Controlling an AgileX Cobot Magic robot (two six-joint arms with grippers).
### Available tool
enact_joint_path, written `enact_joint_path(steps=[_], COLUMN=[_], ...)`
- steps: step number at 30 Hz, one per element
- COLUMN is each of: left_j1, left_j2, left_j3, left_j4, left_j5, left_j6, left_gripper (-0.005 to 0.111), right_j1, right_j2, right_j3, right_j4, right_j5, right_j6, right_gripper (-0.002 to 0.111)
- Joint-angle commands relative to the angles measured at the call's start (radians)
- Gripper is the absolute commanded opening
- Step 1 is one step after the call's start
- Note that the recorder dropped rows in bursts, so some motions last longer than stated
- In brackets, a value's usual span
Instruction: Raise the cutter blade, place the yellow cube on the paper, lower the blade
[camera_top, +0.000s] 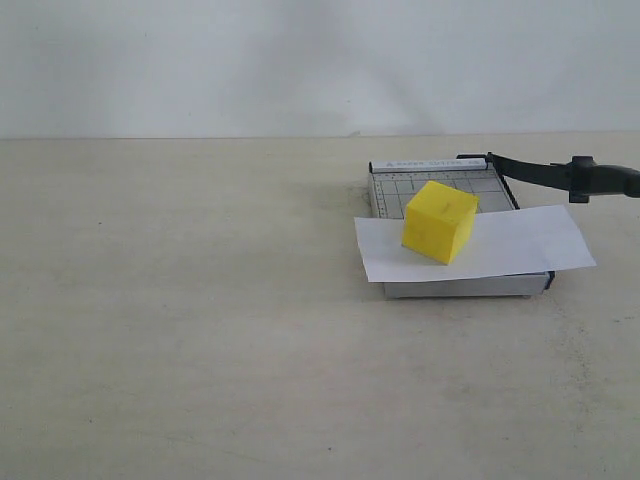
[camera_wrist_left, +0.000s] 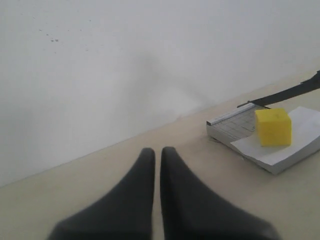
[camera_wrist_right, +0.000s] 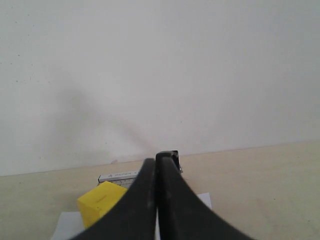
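Observation:
The yellow cube sits on the paper, which lies across the grey gridded cutter board. The cutter blade stands lifted off the board, its thick handle end pointing to the right. Neither gripper shows in the exterior view. My left gripper is shut and empty, high over the table, well apart from the cube and the board. My right gripper is shut too, with the cube and paper beyond its fingers.
A plain white wall runs behind the beige table. The board stands at the table's back right.

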Motion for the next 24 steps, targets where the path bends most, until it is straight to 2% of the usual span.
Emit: enact_joint_path(steps=[1, 10, 13, 18, 24], left_j1=[0.048, 0.112, 0.112, 0.112, 0.112], left_j2=[-0.090, -0.116, -0.116, -0.116, -0.116], left_j3=[0.046, 0.161, 0.194, 0.266, 0.268], left_j4=[-0.013, -0.058, -0.065, -0.065, -0.063], left_j5=[-0.013, -0.141, -0.148, -0.239, -0.219], left_j6=[0.005, 0.005, 0.005, 0.005, 0.005], left_gripper=[0.004, 0.004, 0.004, 0.004, 0.004], right_j1=[0.003, 0.003, 0.003, 0.003, 0.003], right_j2=[-0.003, -0.003, -0.003, -0.003, -0.003], right_j3=[0.000, 0.000, 0.000, 0.000, 0.000], right_j4=[-0.006, -0.006, -0.006, -0.006, -0.008], right_j5=[-0.013, -0.013, -0.013, -0.013, -0.013], right_j6=[-0.002, -0.002, -0.002, -0.002, -0.002], right_gripper=[0.000, 0.000, 0.000, 0.000, 0.000])
